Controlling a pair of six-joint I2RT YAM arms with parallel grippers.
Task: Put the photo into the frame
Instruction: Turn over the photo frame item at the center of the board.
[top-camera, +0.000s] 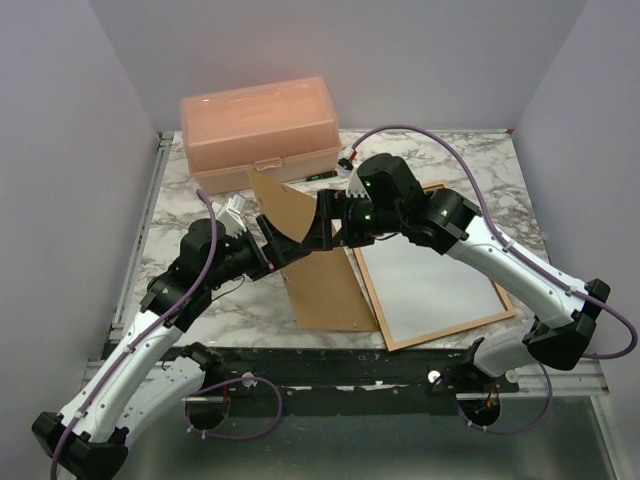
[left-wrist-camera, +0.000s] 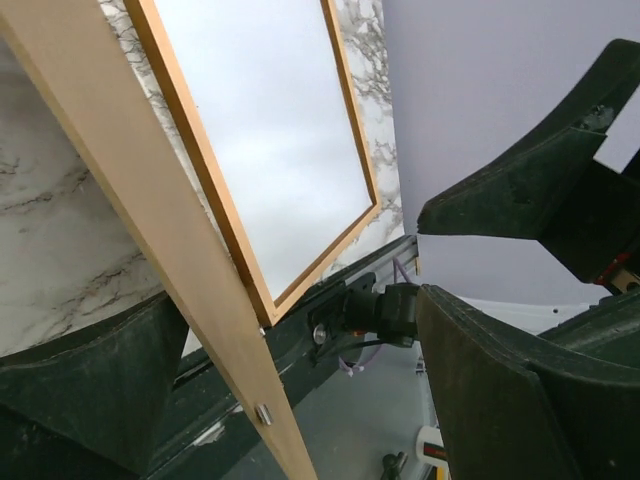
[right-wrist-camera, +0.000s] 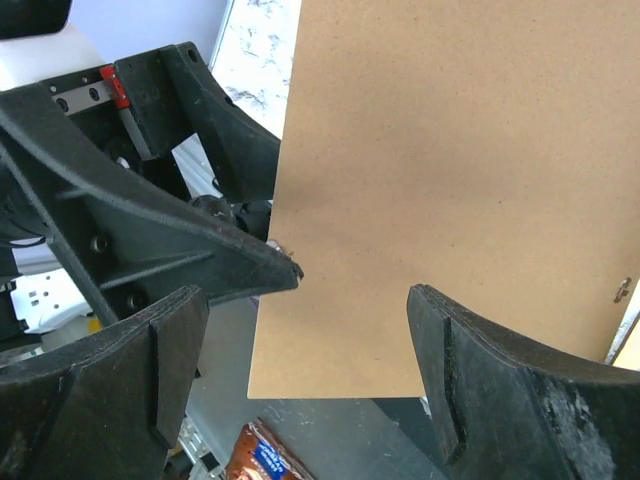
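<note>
1. The frame (top-camera: 450, 332) lies flat on the counter (top-camera: 225, 310), right of centre.
2. A board (top-camera: 320, 285) stands tilted just left of the frame, with its near edge down on the counter.
3. The left tool (top-camera: 265, 245) and right tool (top-camera: 318, 225) flank the board's upper part, one on each side.
4. A box (top-camera: 260, 130) sits at the back left, behind the board.

The left gripper (left-wrist-camera: 297, 300) has its two black fingers (left-wrist-camera: 90, 390) spread wide, and a thin brown board (left-wrist-camera: 150, 200) seen edge-on runs slantwise between them, close beside the left-hand finger and well clear of the other. A small metal clip (left-wrist-camera: 263, 413) sits on the board's lower part. Beyond it the frame (left-wrist-camera: 205, 170) lies flat on the marble table (left-wrist-camera: 60, 250), the photo (left-wrist-camera: 270, 130) inside showing plain white.
</note>
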